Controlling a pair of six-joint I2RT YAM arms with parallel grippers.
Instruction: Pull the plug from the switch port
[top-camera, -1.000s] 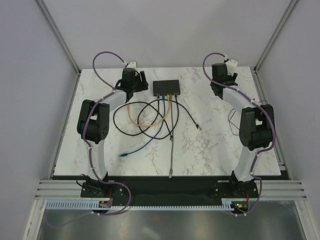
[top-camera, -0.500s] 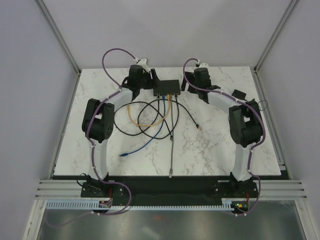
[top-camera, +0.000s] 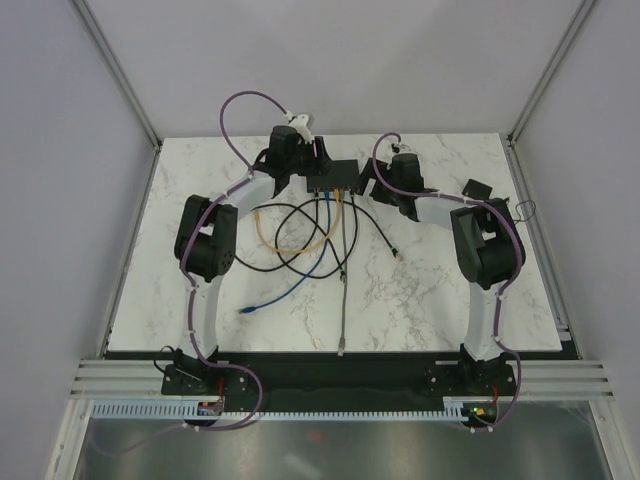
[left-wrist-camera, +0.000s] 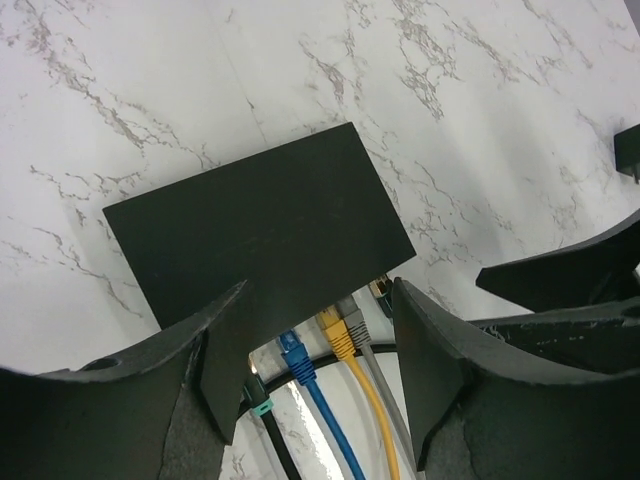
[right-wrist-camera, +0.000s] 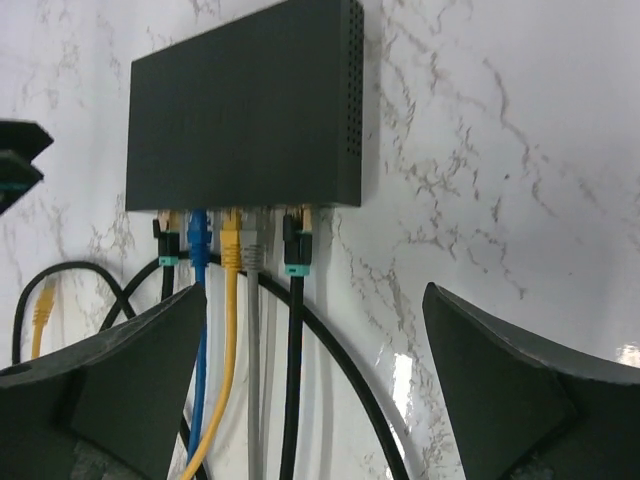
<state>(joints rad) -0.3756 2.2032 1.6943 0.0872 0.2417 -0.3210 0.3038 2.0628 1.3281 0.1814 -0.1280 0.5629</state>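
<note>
The switch (top-camera: 335, 174) is a flat black box at the back middle of the marble table. Several cables plug into its near side: black with a teal band, blue (left-wrist-camera: 292, 352), yellow (left-wrist-camera: 336, 336), grey (left-wrist-camera: 353, 322), and a second black one with a teal band (right-wrist-camera: 297, 245). My left gripper (top-camera: 318, 160) is open at the switch's left end; in its wrist view the gripper (left-wrist-camera: 320, 292) straddles the plug side above the box (left-wrist-camera: 260, 225). My right gripper (top-camera: 368, 177) is open just right of the switch; in its wrist view the gripper (right-wrist-camera: 315, 295) hangs over the cables below the switch (right-wrist-camera: 245, 110).
The cables loop in a tangle (top-camera: 300, 235) in front of the switch, with loose ends of blue (top-camera: 247, 310), grey (top-camera: 341, 350) and black (top-camera: 398, 257) cable on the table. A small squarish black block (top-camera: 478, 190) lies at the right, behind the right arm.
Both arms have swung inward from the table's back corners. The two grippers now flank the switch. Nothing has been taken hold of.
</note>
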